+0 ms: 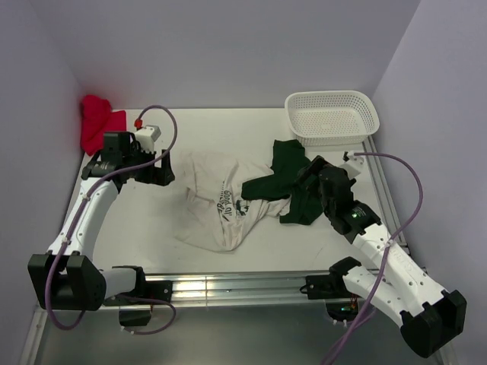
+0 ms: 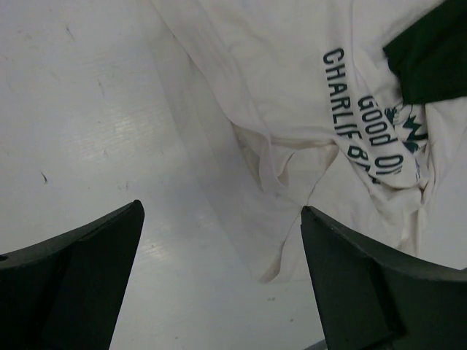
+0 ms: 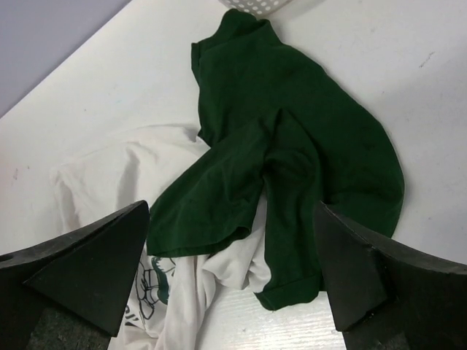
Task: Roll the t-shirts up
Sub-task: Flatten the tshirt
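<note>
An off-white t-shirt [image 1: 217,205] with dark lettering lies crumpled in the middle of the table. A dark green t-shirt [image 1: 288,176] lies bunched to its right, one sleeve draped over it. My left gripper [image 1: 163,169] hovers open at the white shirt's left edge. In the left wrist view my left gripper [image 2: 221,209] has bare table and a corner of the off-white shirt [image 2: 292,95] between its fingers. My right gripper [image 1: 308,173] stands open above the green shirt. In the right wrist view my right gripper [image 3: 230,208] holds nothing, with the green shirt [image 3: 306,124] and the off-white shirt [image 3: 109,175] below it.
A white perforated basket [image 1: 332,118] stands at the back right, just beyond the green shirt. A red cloth [image 1: 99,122] is bunched in the back left corner. Purple walls close in three sides of the table.
</note>
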You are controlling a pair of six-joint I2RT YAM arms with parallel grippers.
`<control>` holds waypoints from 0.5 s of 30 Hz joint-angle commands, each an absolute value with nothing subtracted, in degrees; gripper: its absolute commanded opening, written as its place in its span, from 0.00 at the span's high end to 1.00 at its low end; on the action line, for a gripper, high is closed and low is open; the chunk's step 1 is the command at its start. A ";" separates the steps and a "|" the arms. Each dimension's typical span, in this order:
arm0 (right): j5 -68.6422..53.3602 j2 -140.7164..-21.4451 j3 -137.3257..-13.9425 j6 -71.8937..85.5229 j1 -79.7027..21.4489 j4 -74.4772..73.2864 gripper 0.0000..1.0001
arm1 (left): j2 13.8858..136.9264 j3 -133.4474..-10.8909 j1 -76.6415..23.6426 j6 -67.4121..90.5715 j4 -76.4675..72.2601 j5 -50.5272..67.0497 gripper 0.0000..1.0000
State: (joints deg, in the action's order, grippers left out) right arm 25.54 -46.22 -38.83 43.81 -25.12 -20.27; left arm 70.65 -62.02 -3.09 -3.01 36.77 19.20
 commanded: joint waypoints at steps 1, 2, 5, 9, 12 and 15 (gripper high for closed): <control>25.31 -47.11 -39.90 44.30 -24.87 -20.65 0.01 | 68.64 -61.53 -3.60 -8.52 41.12 23.20 0.05; 25.31 -47.37 -40.08 44.56 -24.87 -21.00 0.01 | 68.64 -61.18 -3.78 -9.66 41.83 23.20 0.06; 23.82 -47.72 -39.91 45.00 -24.87 -22.23 0.02 | 68.47 -58.29 -5.27 -14.05 44.82 22.94 0.10; 22.76 -47.72 -37.72 46.14 -24.87 -21.80 0.06 | 68.12 -56.60 -9.14 -16.08 45.26 22.23 0.19; 22.24 -47.99 -35.95 47.28 -24.87 -21.53 0.07 | 69.08 -56.43 -12.73 -16.44 45.44 21.10 0.26; 22.15 -48.86 -35.68 48.16 -24.96 -22.23 0.09 | 70.83 -55.20 -18.88 -16.96 44.47 17.51 0.31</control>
